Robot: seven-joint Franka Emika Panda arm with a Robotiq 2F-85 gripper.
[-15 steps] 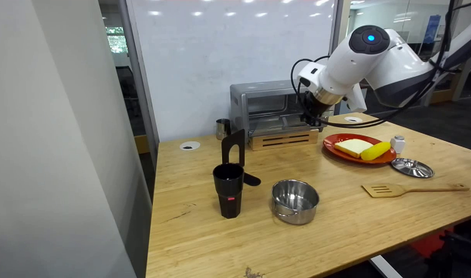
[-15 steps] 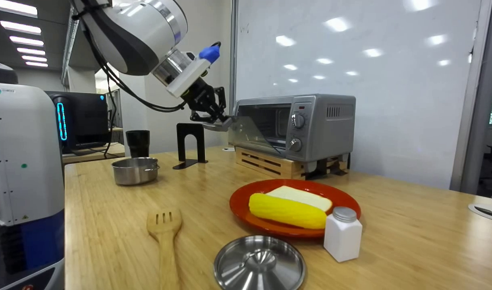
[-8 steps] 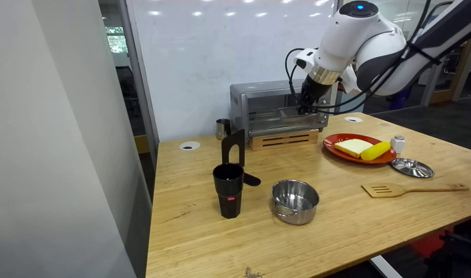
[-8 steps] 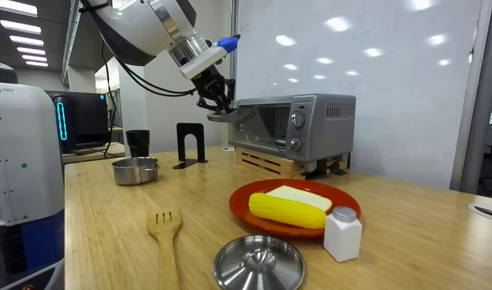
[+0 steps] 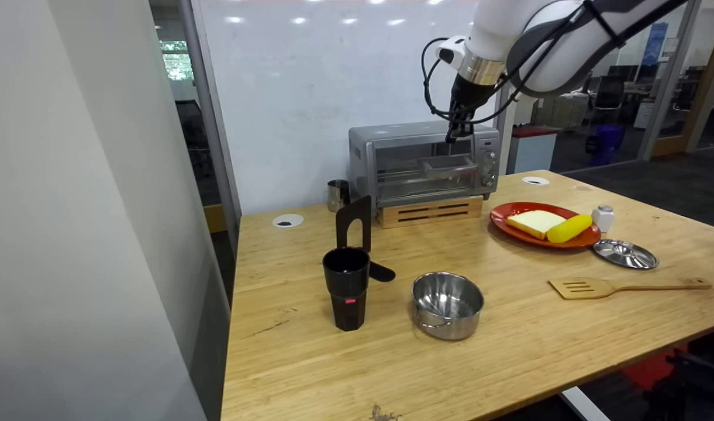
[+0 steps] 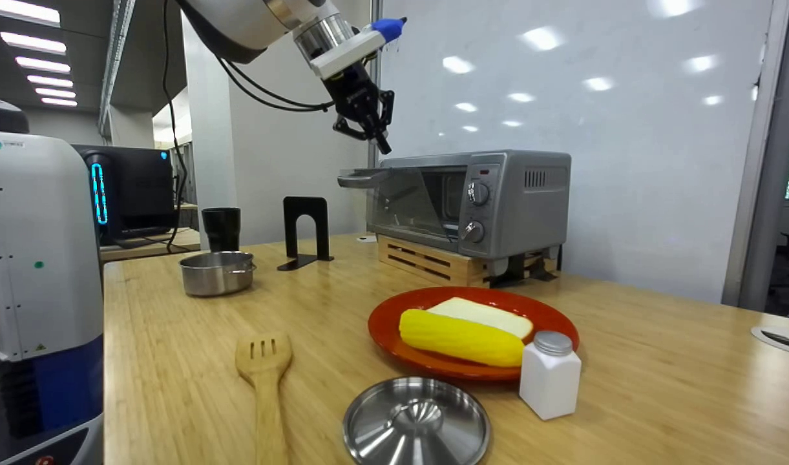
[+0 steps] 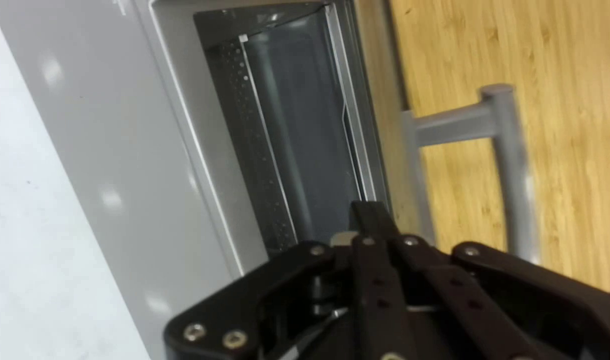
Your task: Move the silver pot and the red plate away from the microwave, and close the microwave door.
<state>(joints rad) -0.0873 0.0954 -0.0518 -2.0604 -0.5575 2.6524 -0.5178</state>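
While the microwave (image 6: 484, 206) stands on a slatted wooden stand (image 5: 433, 211) in front of a whiteboard (image 5: 298, 117), its door (image 6: 404, 200) is partly open, tilted outward from the lower edge. Body: boxy, silver-grey, two round knobs on the control panel, vent slots in the side wall. Door: see-through glass, grey frame, a thick handle (image 6: 360, 179) jutting out near the upper edge. Wrist view gives the dark interior through the gap; handle slightly blurred there.

Gripper (image 6: 384, 146): clenched, fingers drawn together, pointing down above the door, apart from the handle.

Silver pot (image 5: 448, 307): upright on the table (image 5: 310, 374), well apart from the microwave, near the black cup (image 5: 346, 286). Round, shallow, polished metal; streaky highlights inside, thin wire loop on the outer wall.

Red plate (image 6: 386, 316): flat on the table, apart from the stand but nearer to it than the pot. Glossy orange-red, raised rim. Carries a slice of bread (image 6: 481, 315), white with brown crust, and a ridged, bright yellow corn cob (image 6: 462, 339). Just beside the plate: a white shaker (image 6: 549, 381) with grey cap, and a shiny silver lid (image 6: 417, 420). Contact between lid and plate: cannot tell. A wooden spatula (image 5: 585, 289) lies near the lid.
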